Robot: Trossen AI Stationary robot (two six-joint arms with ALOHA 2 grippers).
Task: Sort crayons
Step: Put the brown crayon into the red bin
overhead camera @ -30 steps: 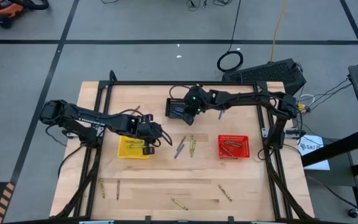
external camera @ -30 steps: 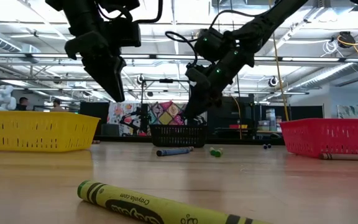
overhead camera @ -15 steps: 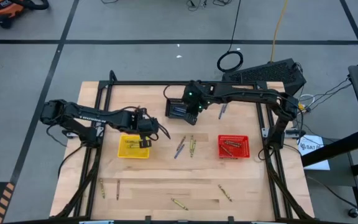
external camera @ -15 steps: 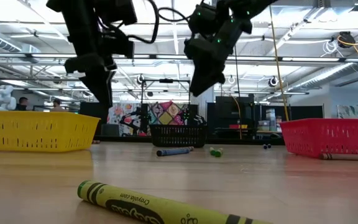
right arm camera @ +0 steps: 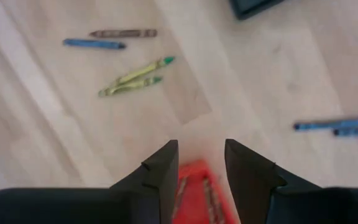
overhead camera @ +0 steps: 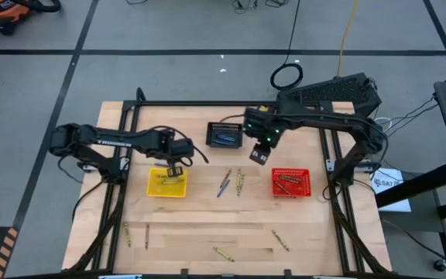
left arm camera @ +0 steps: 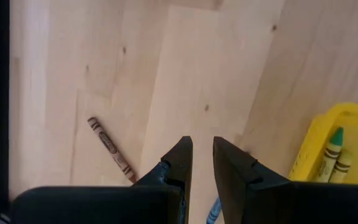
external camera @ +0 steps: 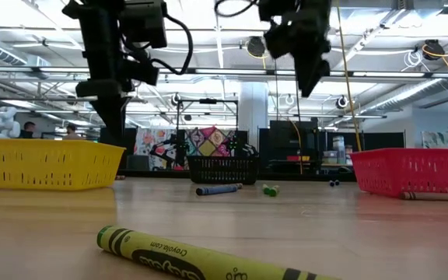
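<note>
A wooden bench (overhead camera: 207,225) fills the frame's middle. The yellow basket (overhead camera: 166,184), left of centre, holds yellow-green crayons (left arm camera: 333,152). The red basket (overhead camera: 291,183), right, holds brown-red ones. The black basket (overhead camera: 224,136), upper centre, holds blue ones. Loose crayons (overhead camera: 231,183) lie between. The left claw (overhead camera: 173,170) hangs narrowly parted over the yellow basket; the right claw (overhead camera: 259,155) hangs open, empty.

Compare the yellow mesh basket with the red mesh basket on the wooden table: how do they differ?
The yellow mesh basket sits toward the table's left side, the red mesh basket toward its right. The yellow basket holds yellow-green crayons; the red basket holds brownish-red crayons. The left gripper hovers at the yellow basket's far edge, while the right gripper is off the red basket's far-left corner. Both are small, rectangular and upright.
</note>
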